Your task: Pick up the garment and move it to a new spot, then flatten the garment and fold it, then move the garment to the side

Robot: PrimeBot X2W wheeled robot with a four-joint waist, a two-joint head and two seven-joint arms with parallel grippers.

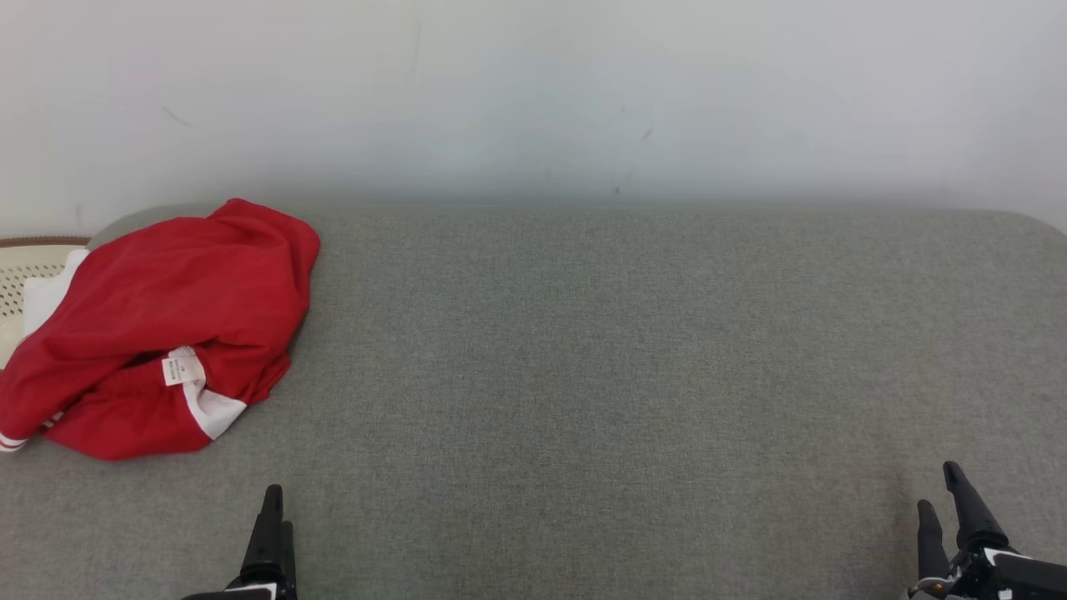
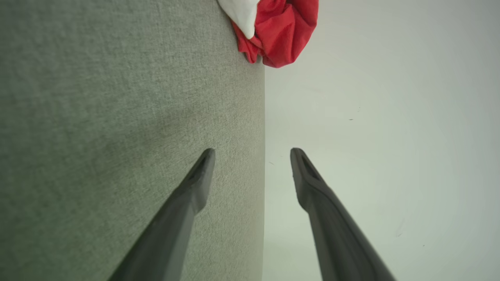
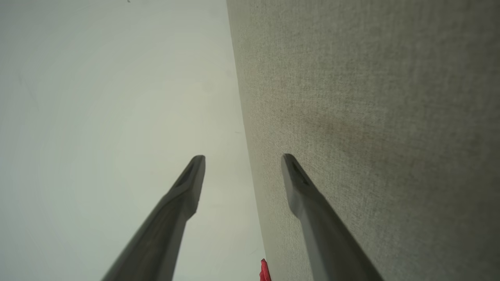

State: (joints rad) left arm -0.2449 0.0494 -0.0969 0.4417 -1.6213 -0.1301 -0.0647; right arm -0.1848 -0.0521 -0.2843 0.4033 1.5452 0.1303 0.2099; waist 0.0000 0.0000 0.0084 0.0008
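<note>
The garment (image 1: 167, 325) is red with white panels and a white label. It lies crumpled at the far left of the grey fabric surface (image 1: 583, 350). My left gripper (image 1: 279, 512) stands open at the lower left, below and to the right of the garment and apart from it. My right gripper (image 1: 938, 487) is open at the lower right, far from the cloth. In the left wrist view the open left gripper (image 2: 253, 150) holds nothing, and the garment (image 2: 281, 35) shows at the top. The open right gripper (image 3: 243, 157) is likewise empty, with a red scrap of the garment (image 3: 265, 272) at the bottom edge.
A cream perforated basket (image 1: 25, 267) with a brown rim sits at the left edge, partly under the garment. A pale wall (image 1: 533, 83) runs behind the surface. The grey surface stretches bare from the garment to the right edge.
</note>
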